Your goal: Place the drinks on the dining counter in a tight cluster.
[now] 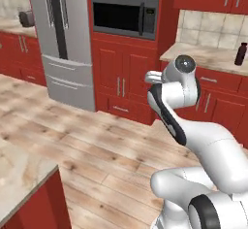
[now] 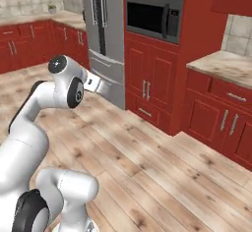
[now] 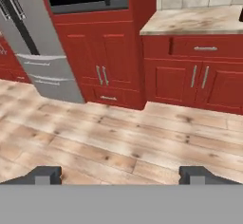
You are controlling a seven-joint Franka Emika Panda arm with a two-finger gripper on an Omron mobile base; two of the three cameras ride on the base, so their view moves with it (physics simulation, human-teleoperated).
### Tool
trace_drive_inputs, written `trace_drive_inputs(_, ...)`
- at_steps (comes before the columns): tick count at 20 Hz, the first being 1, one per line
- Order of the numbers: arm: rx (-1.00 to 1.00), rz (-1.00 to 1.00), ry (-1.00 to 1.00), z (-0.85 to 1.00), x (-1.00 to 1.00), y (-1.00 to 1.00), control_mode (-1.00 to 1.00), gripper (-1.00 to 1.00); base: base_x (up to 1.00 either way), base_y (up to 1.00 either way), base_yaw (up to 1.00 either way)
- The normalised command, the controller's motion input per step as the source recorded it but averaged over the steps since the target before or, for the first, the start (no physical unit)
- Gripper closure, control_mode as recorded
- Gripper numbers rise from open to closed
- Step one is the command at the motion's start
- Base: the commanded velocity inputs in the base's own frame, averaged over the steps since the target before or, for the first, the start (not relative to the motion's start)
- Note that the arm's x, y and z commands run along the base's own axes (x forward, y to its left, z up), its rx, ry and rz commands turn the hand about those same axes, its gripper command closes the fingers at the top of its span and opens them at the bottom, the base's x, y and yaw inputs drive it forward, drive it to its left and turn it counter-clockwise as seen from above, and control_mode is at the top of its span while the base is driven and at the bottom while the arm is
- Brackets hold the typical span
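A dark maroon bottle [image 1: 240, 53], one of the drinks, stands upright on the marbled counter with the tiled backsplash [image 1: 208, 56] at the far right. A corner of the dining counter [image 1: 19, 172], beige marbled over a red cabinet, shows at the lower left, and that corner is bare. My gripper [image 3: 122, 174] is open, its two dark fingertips [image 3: 47, 174] wide apart with nothing between them. It hangs over the wooden floor, pointing toward the red cabinets, well away from the bottle.
A steel fridge [image 1: 60, 39] and a built-in microwave [image 1: 125, 15] stand ahead in a red cabinet wall. A small dark appliance [image 1: 26, 18] sits on the far left counter. Wide wooden floor [image 1: 97, 145] lies between the counters.
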Motion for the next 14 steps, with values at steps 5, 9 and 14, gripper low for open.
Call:
trace_drive_inputs(5, 0.00, 0.00, 0.00, 0.00, 0.00, 0.00, 1.00, -1.00, 0.61, 0.00, -0.64)
trace_drive_inputs(9, 0.00, 0.00, 0.00, 0.00, 0.00, 0.00, 1.00, -1.00, 1.00, -0.23, -0.30)
trace_drive_inputs(14, 0.00, 0.00, 0.00, 0.00, 0.00, 0.00, 1.00, -1.00, 0.99, -0.60, -0.44)
